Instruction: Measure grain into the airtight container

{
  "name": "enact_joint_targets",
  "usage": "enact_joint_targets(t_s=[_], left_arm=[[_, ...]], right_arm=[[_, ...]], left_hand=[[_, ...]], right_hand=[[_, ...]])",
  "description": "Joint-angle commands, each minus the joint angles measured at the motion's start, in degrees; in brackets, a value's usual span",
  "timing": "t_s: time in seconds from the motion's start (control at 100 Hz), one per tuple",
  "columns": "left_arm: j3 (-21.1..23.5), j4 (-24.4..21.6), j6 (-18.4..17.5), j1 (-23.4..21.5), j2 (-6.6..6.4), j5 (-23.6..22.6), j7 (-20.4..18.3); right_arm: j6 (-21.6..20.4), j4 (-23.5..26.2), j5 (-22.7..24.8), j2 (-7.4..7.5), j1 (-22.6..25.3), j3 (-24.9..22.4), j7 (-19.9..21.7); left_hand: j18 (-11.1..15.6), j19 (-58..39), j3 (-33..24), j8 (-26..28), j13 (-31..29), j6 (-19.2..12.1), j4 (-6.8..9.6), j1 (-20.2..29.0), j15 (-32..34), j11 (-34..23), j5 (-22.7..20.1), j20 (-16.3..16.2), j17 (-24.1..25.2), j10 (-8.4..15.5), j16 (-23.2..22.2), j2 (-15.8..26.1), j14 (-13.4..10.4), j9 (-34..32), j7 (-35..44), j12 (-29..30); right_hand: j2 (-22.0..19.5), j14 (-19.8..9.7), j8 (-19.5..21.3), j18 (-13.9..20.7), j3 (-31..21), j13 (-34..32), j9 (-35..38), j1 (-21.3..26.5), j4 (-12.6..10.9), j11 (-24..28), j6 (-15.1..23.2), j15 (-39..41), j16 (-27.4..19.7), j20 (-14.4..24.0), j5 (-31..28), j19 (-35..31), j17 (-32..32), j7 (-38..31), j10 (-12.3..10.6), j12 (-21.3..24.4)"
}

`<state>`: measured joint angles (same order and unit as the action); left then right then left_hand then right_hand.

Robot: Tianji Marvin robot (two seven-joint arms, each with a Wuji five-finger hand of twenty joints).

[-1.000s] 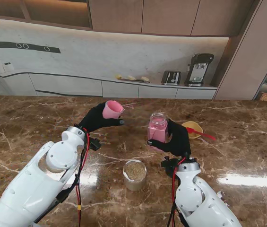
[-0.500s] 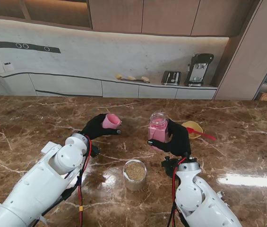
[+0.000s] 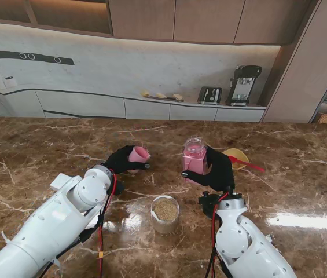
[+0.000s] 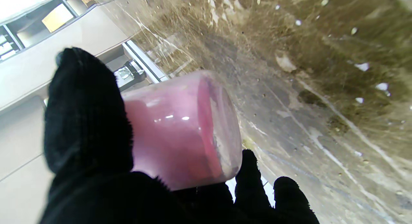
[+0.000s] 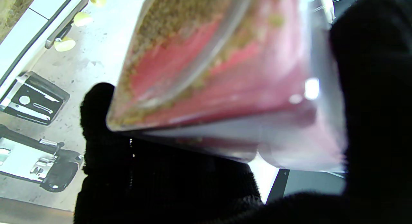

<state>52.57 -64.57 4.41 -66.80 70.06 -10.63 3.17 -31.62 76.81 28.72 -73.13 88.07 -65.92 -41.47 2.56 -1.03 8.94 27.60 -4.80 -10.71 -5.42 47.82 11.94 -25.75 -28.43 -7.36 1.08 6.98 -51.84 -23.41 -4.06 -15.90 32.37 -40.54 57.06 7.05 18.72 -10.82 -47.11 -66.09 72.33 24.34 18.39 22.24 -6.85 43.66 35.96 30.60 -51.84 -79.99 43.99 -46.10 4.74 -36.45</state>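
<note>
Near the middle of the stand's frame, the left hand (image 3: 122, 160) in its black glove grips a small pink cup (image 3: 139, 154), tipped so its mouth faces toward the right of the frame. In the left wrist picture the cup (image 4: 180, 130) fills the centre, its clear base turned sideways, with a thumb (image 4: 85, 111) wrapped over one side and fingertips (image 4: 251, 172) under the other; I cannot tell whether anything is left inside it.

Just right of centre, the right hand (image 3: 216, 169) is closed around a clear jar (image 3: 194, 155) with pink contents, held upright off the marble table (image 3: 36, 150). The right wrist picture shows the jar (image 5: 225, 72) close up, with brownish grain lying on the pink.

In the lower middle of the stand's frame a glass of grain (image 3: 165, 213) stands on the table between the two arms. To the right of the jar lies a yellow bowl (image 3: 237, 156) with a red spoon (image 3: 246, 164) across it.
</note>
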Motion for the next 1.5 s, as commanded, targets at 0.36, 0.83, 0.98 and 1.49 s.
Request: enact_joint_targets(t_s=[0.36,0.83,0.98,1.49], left_arm=[[0.47,3.19,4.53,0.39,1.33,6.63,-2.76],[-1.28,7.17,5.38,1.25,1.48,3.2,-1.67],[-1.95,7.24,6.12,1.39,0.64,0.93,-3.14],[-1.58,6.4,8.88,-0.11,-1.74,-4.56,-6.27]], right_arm=[[0.18,-0.54,-0.4,0.04,0.05,0.27,1.41],[-0.12,-0.93,-0.47,0.03,-0.22,0.52,1.63],[-0.27,-1.03,-0.45,0.02,-0.3,0.55,1.66],[-0.59,-1.24,-0.54,-0.06,-0.38,0.61,1.55]], left_hand=[[4.3,2.18,-5.77,-9.32,1.23,-12.17,0.28,9.31,-12.7,20.45,-6.61,7.48,-0.63,5.97,41.52,24.4,-6.57,6.32,-3.24,21.96],[4.98,2.16,-5.24,-13.6,1.56,-11.59,-0.16,4.21,-13.51,25.57,-3.95,7.46,-0.75,8.41,50.33,28.66,-9.42,7.86,-10.28,26.13],[4.86,2.17,-5.18,-13.19,1.59,-12.19,0.19,2.69,-13.5,26.17,-2.58,7.46,-0.73,8.27,50.39,28.73,-9.18,8.01,-10.73,27.53],[4.27,2.19,-6.67,-12.98,1.81,-11.58,1.59,3.29,-13.52,25.95,0.35,7.48,-0.62,6.7,50.45,24.12,-7.77,8.12,-11.44,29.33]], right_hand=[[-11.23,-7.16,2.44,2.18,-20.94,-2.91,3.07,20.34,-3.83,4.87,22.24,2.18,0.68,0.06,-7.16,-1.34,0.0,-8.57,-9.72,-1.76],[-11.26,-7.09,2.43,2.14,-20.92,-2.88,3.12,20.26,-3.82,4.87,22.34,2.34,0.76,0.07,-7.25,-1.33,-0.03,-8.57,-9.82,-1.77],[-11.33,-7.07,2.38,2.14,-20.92,-2.88,3.15,20.23,-3.81,4.86,22.45,2.39,0.74,0.07,-7.26,-1.32,-0.03,-8.53,-9.67,-1.75],[-11.32,-7.13,2.35,2.14,-21.03,-2.84,3.13,20.03,-3.77,4.78,22.53,2.41,0.69,0.07,-7.26,-1.32,-0.03,-8.61,-9.77,-1.67]])
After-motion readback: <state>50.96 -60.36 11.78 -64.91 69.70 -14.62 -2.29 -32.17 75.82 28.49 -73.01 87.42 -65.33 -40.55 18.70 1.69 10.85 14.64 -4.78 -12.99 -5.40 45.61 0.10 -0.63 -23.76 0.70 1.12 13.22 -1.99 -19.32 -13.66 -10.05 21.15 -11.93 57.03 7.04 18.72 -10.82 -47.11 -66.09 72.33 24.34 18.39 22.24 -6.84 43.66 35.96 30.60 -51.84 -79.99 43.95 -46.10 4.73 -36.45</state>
